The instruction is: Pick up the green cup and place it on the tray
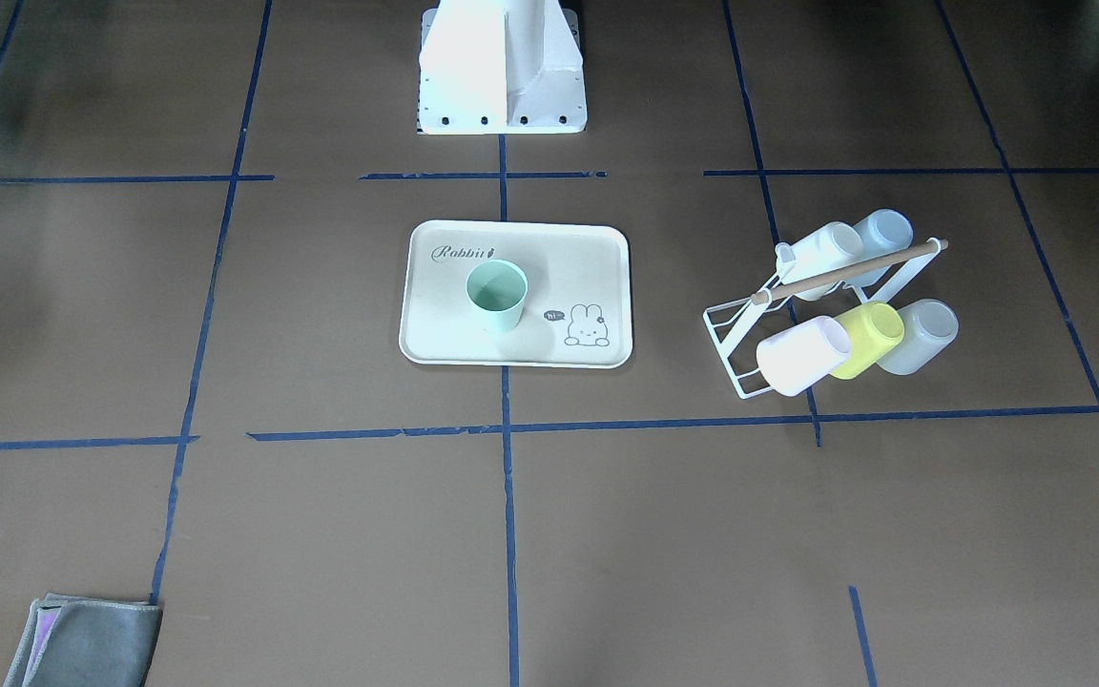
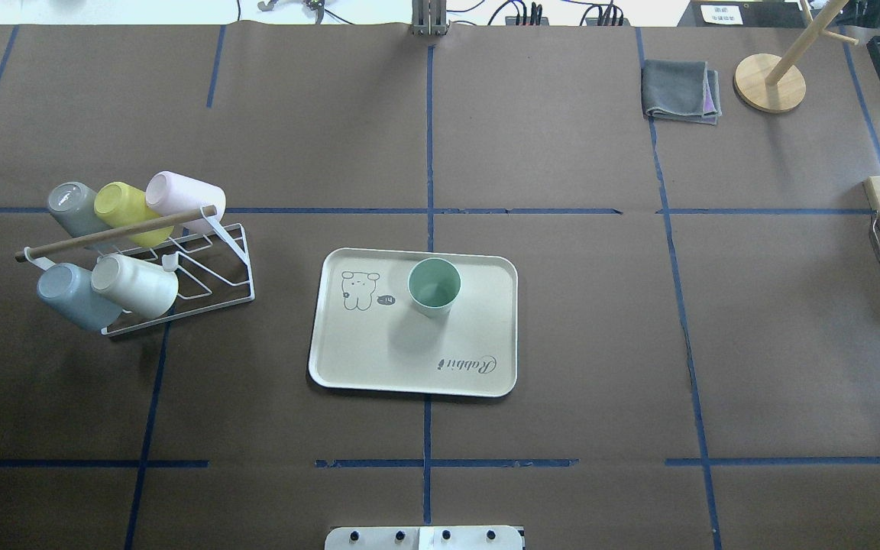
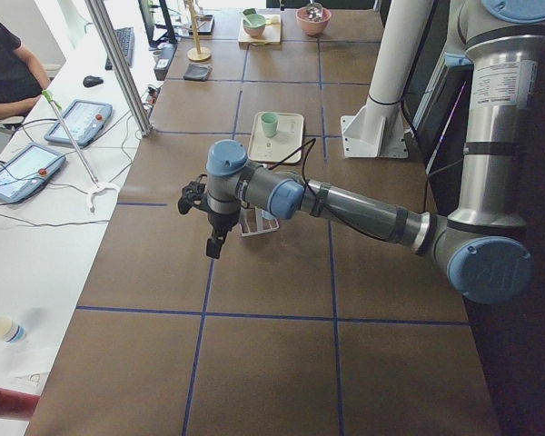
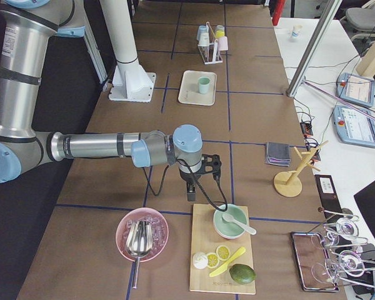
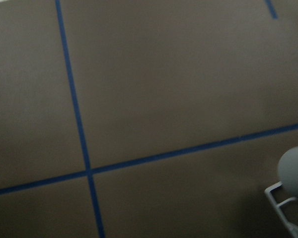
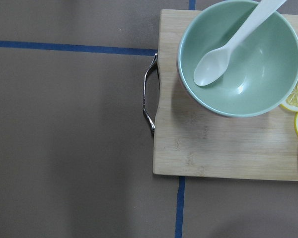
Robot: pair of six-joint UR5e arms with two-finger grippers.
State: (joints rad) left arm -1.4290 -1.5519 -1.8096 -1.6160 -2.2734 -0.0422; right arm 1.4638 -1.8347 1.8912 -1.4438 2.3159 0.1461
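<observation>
On the tray (image 1: 521, 353), from the front, we are seeing the cup (image 1: 497, 298) standing upright. Overhead, it is sitting toward the tray's 1 o'clock, a rack (image 2: 180, 275) lying at 9 o'clock. From the left end, our left gripper (image 3: 214, 245) is hanging over the table (image 3: 272, 300). From the right end, our right gripper (image 4: 190, 193) is hanging by a board (image 4: 222, 265). We cannot tell how either one's jaws stand.

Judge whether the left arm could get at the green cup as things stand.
Probably yes. The green cup stands upright and alone on the tray, open from above. The left gripper hangs by the rack, so it would likely have to clear that on its way.
</observation>
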